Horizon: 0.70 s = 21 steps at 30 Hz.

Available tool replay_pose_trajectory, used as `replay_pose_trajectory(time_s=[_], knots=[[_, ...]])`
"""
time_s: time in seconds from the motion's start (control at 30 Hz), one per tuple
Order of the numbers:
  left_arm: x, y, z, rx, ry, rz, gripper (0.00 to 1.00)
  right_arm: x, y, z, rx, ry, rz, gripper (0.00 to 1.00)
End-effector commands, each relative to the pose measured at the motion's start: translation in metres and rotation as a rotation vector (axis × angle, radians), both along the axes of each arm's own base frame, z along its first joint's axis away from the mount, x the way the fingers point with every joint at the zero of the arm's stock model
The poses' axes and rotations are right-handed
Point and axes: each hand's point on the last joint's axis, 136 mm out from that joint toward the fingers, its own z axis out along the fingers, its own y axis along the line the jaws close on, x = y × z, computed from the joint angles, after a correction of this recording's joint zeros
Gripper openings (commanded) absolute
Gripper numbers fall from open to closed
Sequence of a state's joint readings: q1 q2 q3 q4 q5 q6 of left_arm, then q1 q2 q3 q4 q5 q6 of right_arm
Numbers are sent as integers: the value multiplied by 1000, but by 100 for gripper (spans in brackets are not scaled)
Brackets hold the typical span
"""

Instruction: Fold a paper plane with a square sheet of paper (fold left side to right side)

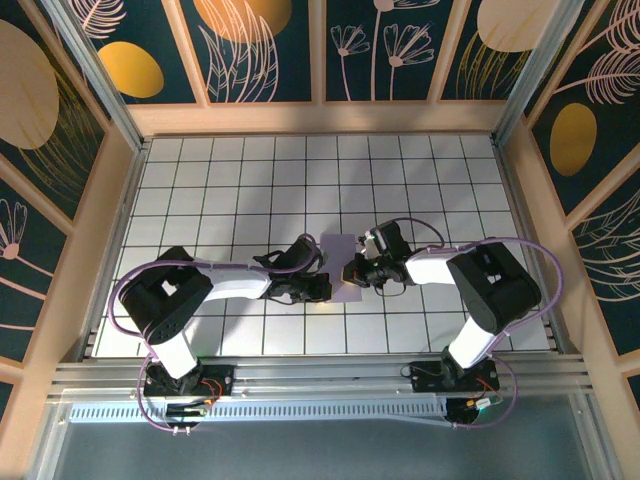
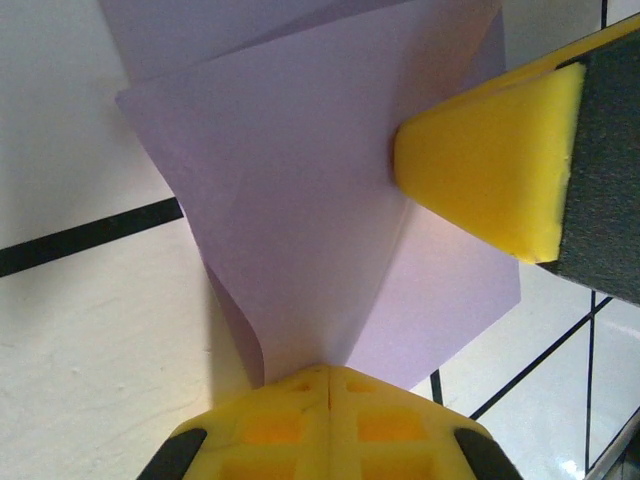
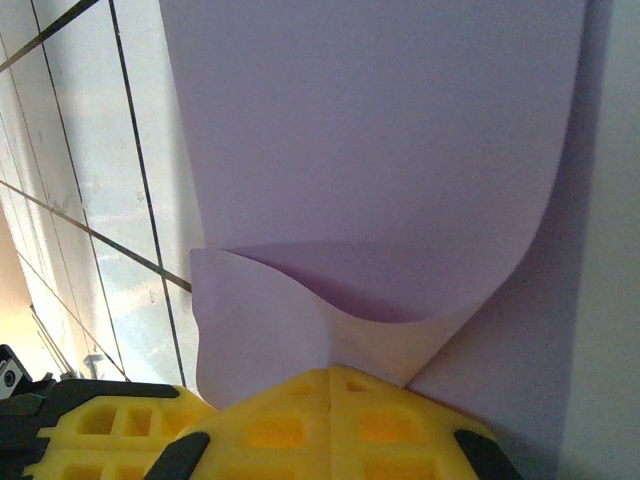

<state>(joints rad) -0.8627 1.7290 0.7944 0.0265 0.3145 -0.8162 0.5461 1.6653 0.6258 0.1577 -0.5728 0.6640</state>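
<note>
Lavender sheet (image 2: 300,200) clenched by left gripper (image 2: 328,378) and right gripper (image 3: 330,378); creases (image 2: 385,265) in left-wrist view, curled corner (image 3: 250,310) in right.

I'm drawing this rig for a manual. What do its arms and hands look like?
The left arm and right arm match: white links between bulky black joints, a lilac cable looping along each. The left hand and right hand are black with yellow fingers, moulded in a grid of hollows.

The square sheet of paper (image 1: 338,250) — lavender, creased, one edge curling upward — is pinched at the left gripper (image 2: 330,372) and right gripper (image 3: 331,372) tips.
</note>
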Motion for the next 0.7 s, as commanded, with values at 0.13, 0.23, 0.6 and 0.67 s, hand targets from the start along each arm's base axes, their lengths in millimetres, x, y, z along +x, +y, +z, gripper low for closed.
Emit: replay_pose_trajectory(time_s=[0.13,0.23,0.6,0.67], knots=[[-7,13,-18,63,26,-4,0,-16,-6,-13,-54,45,16,0],[-9,14,-19,60,30,-8,0,-11,-2,-2,-34,24,20,0],[-12,14,-26,68,43,-18,0,2,13,46,55,-93,42,0],[-12,15,-27,73,44,-17,0,-3,16,44,54,-85,52,0]])
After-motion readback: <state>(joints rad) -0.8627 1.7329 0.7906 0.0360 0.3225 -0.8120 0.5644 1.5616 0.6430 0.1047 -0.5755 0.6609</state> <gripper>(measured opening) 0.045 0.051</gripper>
